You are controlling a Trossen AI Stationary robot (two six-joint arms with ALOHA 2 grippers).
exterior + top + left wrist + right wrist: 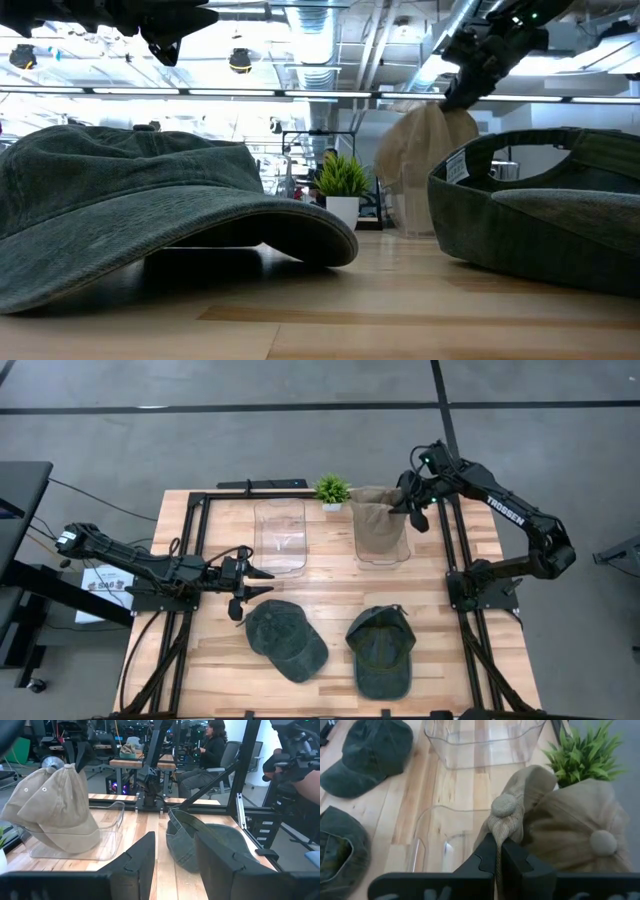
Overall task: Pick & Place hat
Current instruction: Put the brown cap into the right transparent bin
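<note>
a: hats first — we count two tan hats (378, 518) and two dark green ones. one tan hat hangs over the right clear bin (384, 550) near the worktop's far edge, pinched at its crown by the right gripper (497, 851), whose fingers are clamped tight on the fabric.

b: agreed. in the right wrist view we see two tan crowns with buttons, so it is two tan caps.

a: the left dark green hat (285, 639) lies crown up near the worktop's near edge, left of centre. the right dark green hat (381, 650) lies upside down just beside it, opening upward, the two apart.

b: and the left gripper (252, 588)?

a: we see it well above the worktop near the left edge, just beyond the left dark green hat, fingers parted a moderate way and holding nothing.

b: the left clear bin (280, 536) sits by the far edge, next to the right one, with nothing visible inside. a small potted plant (331, 490) stands at the far edge between the two bins.

a: beyond the table, in the left wrist view, we see a seated person (207, 747) at a desk.
</note>
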